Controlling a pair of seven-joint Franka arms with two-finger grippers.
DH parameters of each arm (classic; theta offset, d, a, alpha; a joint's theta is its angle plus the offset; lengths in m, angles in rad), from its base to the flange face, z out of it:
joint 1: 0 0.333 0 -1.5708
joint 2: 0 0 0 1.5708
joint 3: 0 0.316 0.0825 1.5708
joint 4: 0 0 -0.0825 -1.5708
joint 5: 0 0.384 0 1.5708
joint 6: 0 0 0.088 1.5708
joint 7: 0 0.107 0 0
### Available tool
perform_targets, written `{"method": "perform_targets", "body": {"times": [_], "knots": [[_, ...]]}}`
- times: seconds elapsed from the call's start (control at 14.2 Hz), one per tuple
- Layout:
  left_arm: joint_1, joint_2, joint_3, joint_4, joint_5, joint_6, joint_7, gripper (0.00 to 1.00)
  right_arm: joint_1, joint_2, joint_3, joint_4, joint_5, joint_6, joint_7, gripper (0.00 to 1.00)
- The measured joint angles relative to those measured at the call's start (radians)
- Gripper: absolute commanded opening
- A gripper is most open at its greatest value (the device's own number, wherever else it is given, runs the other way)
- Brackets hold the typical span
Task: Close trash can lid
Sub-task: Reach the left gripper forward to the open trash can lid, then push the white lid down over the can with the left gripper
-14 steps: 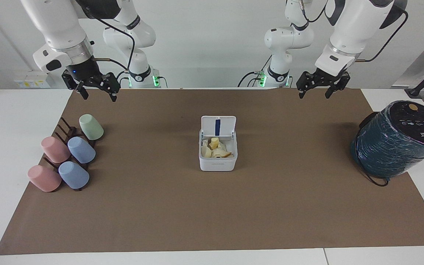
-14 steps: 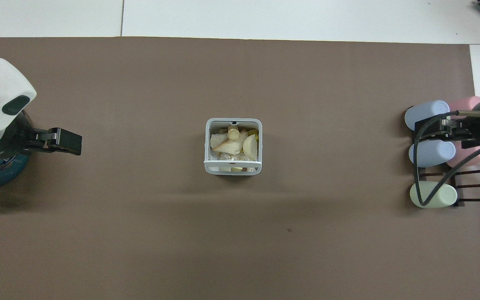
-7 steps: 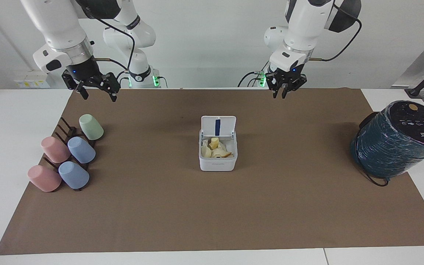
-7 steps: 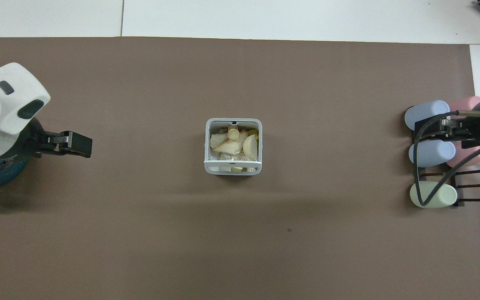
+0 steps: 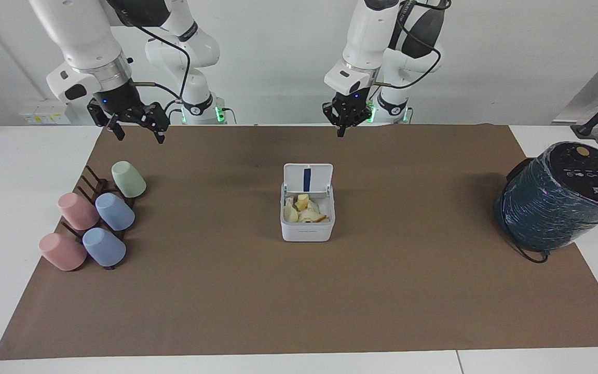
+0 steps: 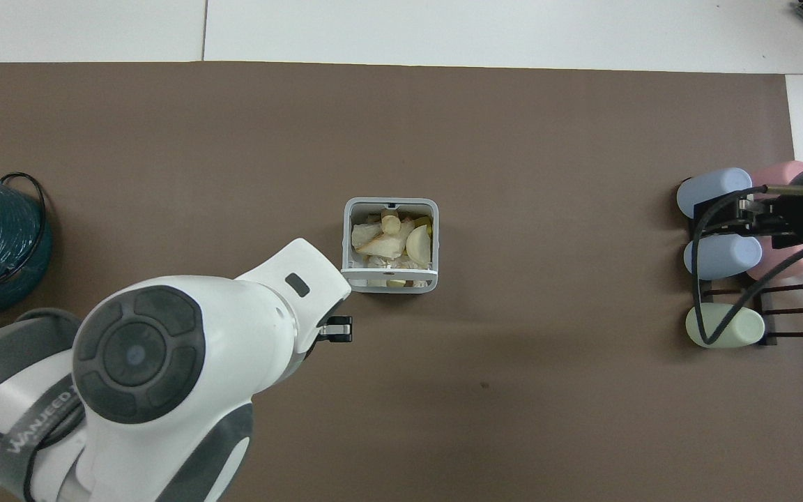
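The trash can (image 5: 307, 231) is a small white box in the middle of the brown mat, with pale food scraps in it. Its lid (image 5: 308, 178) stands upright on the edge nearest the robots, with the blue strip showing. In the overhead view the can (image 6: 389, 204) shows from above, with the lid (image 6: 389, 272) edge-on. My left gripper (image 5: 341, 129) hangs in the air over the mat by the can's hinged edge, apart from the lid; it also shows in the overhead view (image 6: 337, 329). My right gripper (image 5: 135, 131) is open and empty, and waits over the cup rack.
Several pastel cups (image 5: 114, 212) lie on a dark rack (image 5: 91, 182) at the right arm's end of the mat. A large dark teal wrapped cylinder (image 5: 558, 200) with a cable stands at the left arm's end. The brown mat (image 5: 299, 301) covers most of the table.
My left arm has swung from over the teal cylinder's end of the table toward the middle, and its gripper has turned. The can, the lid and the right arm have not moved.
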Motion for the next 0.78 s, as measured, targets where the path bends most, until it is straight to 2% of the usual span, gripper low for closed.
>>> {"method": "perform_targets", "body": {"times": [0.21,0.56,0.78], "knots": [[-0.018,0.032,0.0,-0.05,0.0,0.181,-0.064,0.03,0.0,0.0,0.0,0.0,0.0,0.0,0.0,1.0],[-0.015,0.188,0.011,-0.059,-0.002,0.513,-0.091,0.03,0.0,0.0,0.0,0.0,0.0,0.0,0.0,1.0],[-0.014,0.245,0.017,-0.04,-0.004,0.638,-0.095,0.03,0.0,0.0,0.0,0.0,0.0,0.0,0.0,1.0]]}}
